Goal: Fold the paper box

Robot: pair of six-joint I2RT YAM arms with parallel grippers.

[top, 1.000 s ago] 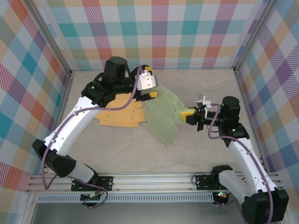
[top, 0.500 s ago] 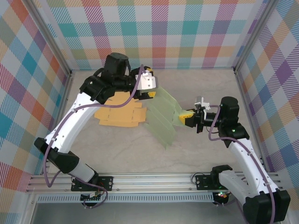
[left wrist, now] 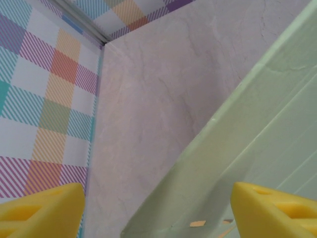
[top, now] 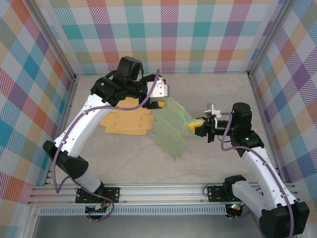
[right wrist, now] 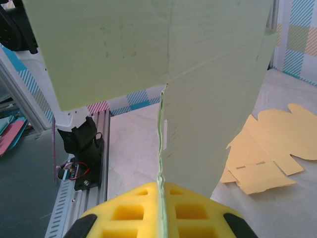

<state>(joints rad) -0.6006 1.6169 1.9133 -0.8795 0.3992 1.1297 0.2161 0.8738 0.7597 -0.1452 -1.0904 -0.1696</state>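
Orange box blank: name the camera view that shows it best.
Top external: the orange box blank lies flat on the table, nearly whole, its right edge hidden behind the lifted green box blank. The right wrist view catches just its scalloped end beyond the green one.

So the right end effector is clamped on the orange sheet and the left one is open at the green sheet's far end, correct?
No: the right end effector is clamped on the green sheet, as the right wrist view shows; the orange sheet lies flat on the table. The left end effector is open at the green sheet's far end.
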